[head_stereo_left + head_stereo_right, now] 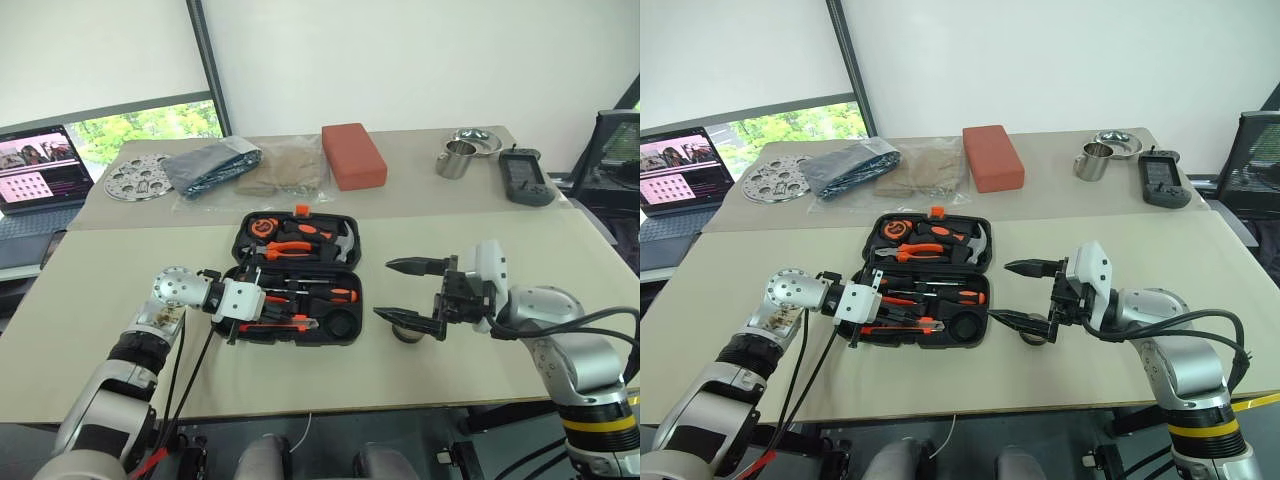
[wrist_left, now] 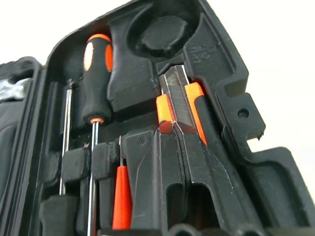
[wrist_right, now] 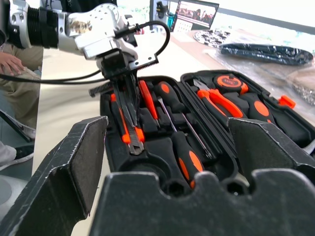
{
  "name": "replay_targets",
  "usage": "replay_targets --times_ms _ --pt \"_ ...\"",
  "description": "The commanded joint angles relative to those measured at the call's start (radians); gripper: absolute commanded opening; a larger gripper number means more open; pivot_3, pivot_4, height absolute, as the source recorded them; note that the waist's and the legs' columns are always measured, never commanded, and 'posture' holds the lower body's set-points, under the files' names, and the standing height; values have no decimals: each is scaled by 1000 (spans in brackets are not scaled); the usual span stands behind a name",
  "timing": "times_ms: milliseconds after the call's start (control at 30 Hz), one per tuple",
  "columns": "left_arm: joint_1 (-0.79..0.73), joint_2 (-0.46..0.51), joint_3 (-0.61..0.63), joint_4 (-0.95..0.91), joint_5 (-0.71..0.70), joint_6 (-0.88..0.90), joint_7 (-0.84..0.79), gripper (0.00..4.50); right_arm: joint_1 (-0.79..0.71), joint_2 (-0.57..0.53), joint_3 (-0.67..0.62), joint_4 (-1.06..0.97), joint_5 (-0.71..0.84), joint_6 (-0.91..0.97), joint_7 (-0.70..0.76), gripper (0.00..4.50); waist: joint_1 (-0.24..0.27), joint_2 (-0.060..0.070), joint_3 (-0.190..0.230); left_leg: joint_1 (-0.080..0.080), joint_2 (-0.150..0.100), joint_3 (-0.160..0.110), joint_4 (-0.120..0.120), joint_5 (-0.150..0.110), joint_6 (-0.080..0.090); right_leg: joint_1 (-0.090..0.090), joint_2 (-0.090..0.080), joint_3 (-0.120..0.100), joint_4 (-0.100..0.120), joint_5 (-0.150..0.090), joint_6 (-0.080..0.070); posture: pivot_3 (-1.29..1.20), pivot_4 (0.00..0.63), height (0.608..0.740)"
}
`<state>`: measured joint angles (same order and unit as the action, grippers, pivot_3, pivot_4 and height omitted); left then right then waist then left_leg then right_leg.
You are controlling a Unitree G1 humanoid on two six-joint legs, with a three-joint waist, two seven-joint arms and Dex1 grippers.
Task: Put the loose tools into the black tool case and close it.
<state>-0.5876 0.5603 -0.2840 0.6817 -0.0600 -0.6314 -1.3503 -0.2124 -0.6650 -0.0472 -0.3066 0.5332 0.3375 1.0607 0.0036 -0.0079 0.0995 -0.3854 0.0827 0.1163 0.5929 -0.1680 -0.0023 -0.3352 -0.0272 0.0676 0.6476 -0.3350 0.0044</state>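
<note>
One open black tool case (image 1: 297, 277) lies mid-desk (image 1: 120, 330), holding two long screwdrivers (image 1: 325, 293). Left pincer (image 3: 129, 129) is clamped on one utility knife (image 1: 278, 325) in its slot; right pincer (image 1: 415, 293) gapes wide.

Beige tables, white walls, window at far left

Two beige tables (image 1: 560, 250) butt together, the rear one (image 1: 420, 190) beyond both grippers; white wall (image 1: 420, 60) behind, dark vertical post (image 1: 208, 70) splitting it. Far off past the left gripper: a window strip (image 1: 150, 125) showing green foliage under a white blind (image 1: 90, 50), even daylight. A black mesh chair (image 1: 612, 150) stands beyond the right gripper's outer side.
</note>
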Motion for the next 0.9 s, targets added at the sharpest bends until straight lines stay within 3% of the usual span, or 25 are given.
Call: replay_targets --times_ms 33,167,300,500,600,700,900 --pt "29 1 8 -2 -29 194 -32 38 10 -42 -16 -30 -5 21 -3 4500 0 0 0 0 0 0 0 0 0 0 0 0 0 0 0 0 150 740" --pt "24 36 90 -219 -209 463 -78 1063 55 -110 13 -56 -31 80 -6 4500 -7 0 1 -5 0 0 0 0 0 -2 0 0 0 0 0 0 150 740" --pt "32 113 151 -457 -361 731 -126 2483 71 -166 57 -59 -73 142 -10 4500 -18 -3 2 -23 0 -1 0 0 0 -18 3 1 0 1 0 0 150 740" --pt "51 207 208 -696 -484 940 -139 4398 87 -234 107 -53 -111 173 42 4500 -17 -3 3 -23 0 -1 0 0 0 -18 4 2 -2 -1 1 0 150 740" --pt "59 231 217 -752 -489 969 -133 4460 89 -250 133 -44 -145 173 38 4500 -15 -3 4 -23 0 -1 0 0 0 -17 4 2 -4 -1 1 0 150 740" --pt "77 258 208 -792 -471 969 -140 4500 81 -257 169 -27 -195 161 33 3766 -16 -3 4 -22 -1 -1 0 0 0 -17 4 2 -4 -1 1 0 150 740" --pt "106 290 195 -822 -434 941 -155 4500 45 -239 207 -8 -257 163 8 1753 -16 -3 4 -22 -1 -1 -1 0 0 -17 4 3 -3 -1 1 0 150 740"
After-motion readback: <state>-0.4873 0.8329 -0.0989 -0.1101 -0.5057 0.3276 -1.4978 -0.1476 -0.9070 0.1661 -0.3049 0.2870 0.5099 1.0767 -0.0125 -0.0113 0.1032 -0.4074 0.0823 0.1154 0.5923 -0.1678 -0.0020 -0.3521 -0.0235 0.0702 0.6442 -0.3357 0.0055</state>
